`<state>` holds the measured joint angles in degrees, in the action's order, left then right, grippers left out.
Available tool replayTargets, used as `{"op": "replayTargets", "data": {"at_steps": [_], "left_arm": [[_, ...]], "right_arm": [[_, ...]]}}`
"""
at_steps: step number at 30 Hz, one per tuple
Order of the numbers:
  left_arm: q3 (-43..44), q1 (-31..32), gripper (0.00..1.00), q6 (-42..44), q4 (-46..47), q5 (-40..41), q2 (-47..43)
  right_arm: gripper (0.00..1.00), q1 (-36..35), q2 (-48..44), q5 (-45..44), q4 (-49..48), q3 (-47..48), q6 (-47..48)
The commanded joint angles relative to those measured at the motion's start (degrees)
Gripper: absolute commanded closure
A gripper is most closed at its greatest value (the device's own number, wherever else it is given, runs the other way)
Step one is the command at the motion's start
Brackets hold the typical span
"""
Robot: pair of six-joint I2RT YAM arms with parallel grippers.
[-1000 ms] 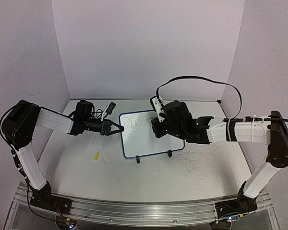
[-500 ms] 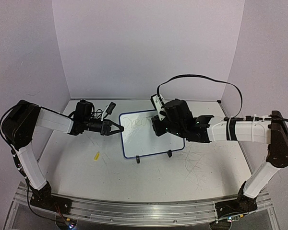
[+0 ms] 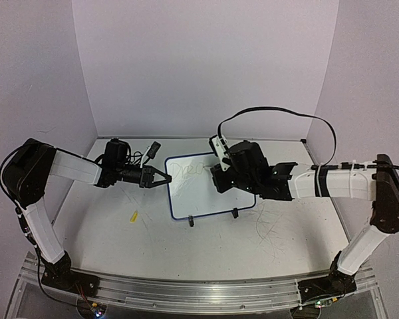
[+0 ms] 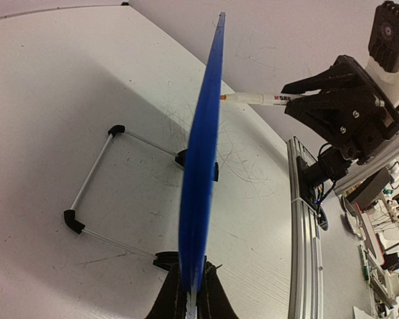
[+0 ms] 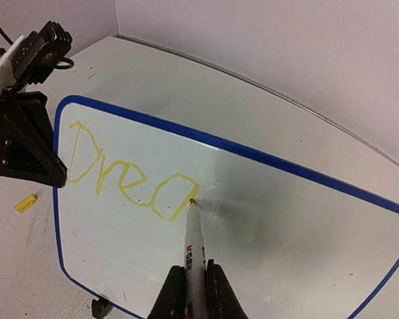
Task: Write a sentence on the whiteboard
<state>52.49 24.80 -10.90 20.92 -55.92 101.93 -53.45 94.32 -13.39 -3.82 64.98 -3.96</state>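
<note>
From above, the sentence (image 3: 184, 170) is too faint and small to read, and the right tool (image 3: 215, 176) covers the upper right of the whiteboard (image 3: 193, 196). The left wrist view shows it edge-on, near rim blurred, writing face hidden.

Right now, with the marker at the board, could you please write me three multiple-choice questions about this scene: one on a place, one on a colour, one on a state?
1. Where is the tip of the marker?
A) on the whiteboard, at the end of the last letter
B) on the tabletop
C) in the air, clear of the board

2. What colour are the letters?
A) black
B) red
C) yellow

3. What are the left fingers doing?
A) hanging open
B) clamping the whiteboard's edge
C) holding a cap

Answers:
1 A: the right wrist view shows the tip touching beside the "a".
2 C: "Drea" reads yellow.
3 B: the left wrist view shows them shut on the edge.
</note>
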Motion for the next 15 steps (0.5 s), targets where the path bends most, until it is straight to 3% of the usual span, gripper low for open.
{"op": "replayTargets", "data": {"at_steps": [1, 7, 11, 15], "left_arm": [[1.71, -0.07, 1.0, 1.23, -1.53, 0.52, -1.35], [1.63, -0.06, 1.0, 1.23, -1.58, 0.49, -1.36], [1.62, -0.08, 1.0, 1.32, -1.6, 0.59, -1.46], [1.8, -0.04, 1.0, 1.32, -1.59, 0.53, -1.3]], "right_arm": [[1.0, -0.06, -2.17, -0.19, 0.65, -1.44, -0.87], [1.0, -0.07, -3.22, -0.79, 2.14, -2.34, -0.88], [1.0, -0.07, -8.64, -3.02, 0.81, -4.04, 0.36], [1.0, 0.54, -13.31, 7.44, -6.65, -6.31, 1.68]]}}
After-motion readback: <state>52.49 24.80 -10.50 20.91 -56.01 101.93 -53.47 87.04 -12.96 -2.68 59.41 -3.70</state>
